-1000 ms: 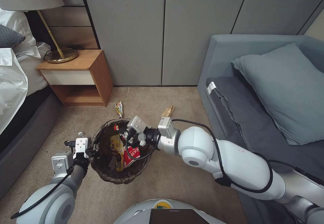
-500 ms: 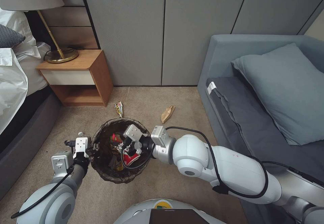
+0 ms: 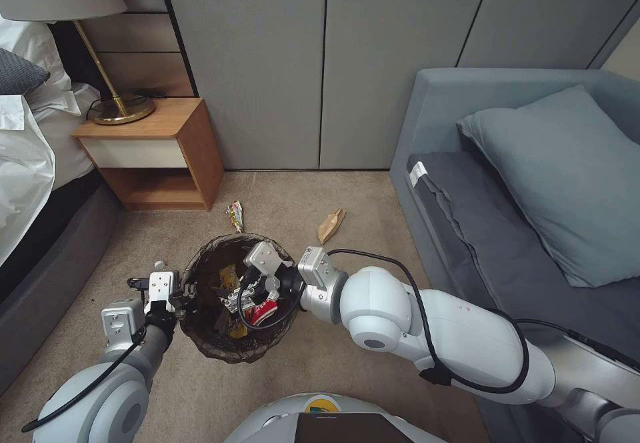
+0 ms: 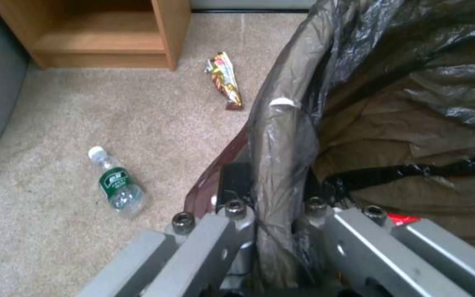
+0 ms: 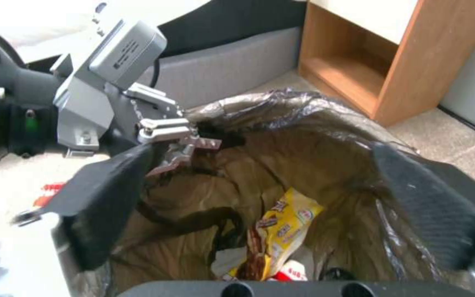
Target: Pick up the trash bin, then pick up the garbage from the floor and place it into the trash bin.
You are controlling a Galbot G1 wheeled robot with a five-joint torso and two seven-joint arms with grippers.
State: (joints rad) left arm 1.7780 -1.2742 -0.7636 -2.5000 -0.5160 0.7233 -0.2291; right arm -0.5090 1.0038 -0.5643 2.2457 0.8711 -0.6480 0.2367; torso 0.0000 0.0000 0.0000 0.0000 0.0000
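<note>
Head view: trash bin [image 3: 200,336] on the floor [image 3: 333,376], near centre-left, dark bag over its rim. Left hand [image 3: 175,293] pinches the bin's left rim. Right hand [image 3: 235,296] sits over the bin mouth, fingers spread, holding nothing. Red-and-white packet [image 3: 261,311] and yellow wrapper [image 3: 231,281] lie inside the bin. Striped wrapper [image 3: 235,216] on the carpet just beyond the bin; brown paper scrap [image 3: 331,225] to its right. Nightstand [image 3: 157,153] far left, sofa [image 3: 533,229] right.

Left wrist view: left hand [image 4: 273,214] clamps the bagged rim [image 4: 281,136]. Bottle [image 4: 118,187] and striped wrapper [image 4: 225,80] lie on the carpet outside the bin.

Right wrist view: right hand's fingers [image 5: 430,206] spread wide above the bin's opening; yellow wrapper [image 5: 284,225] lies at the bottom. Left hand [image 5: 179,142] grips the left rim.
</note>
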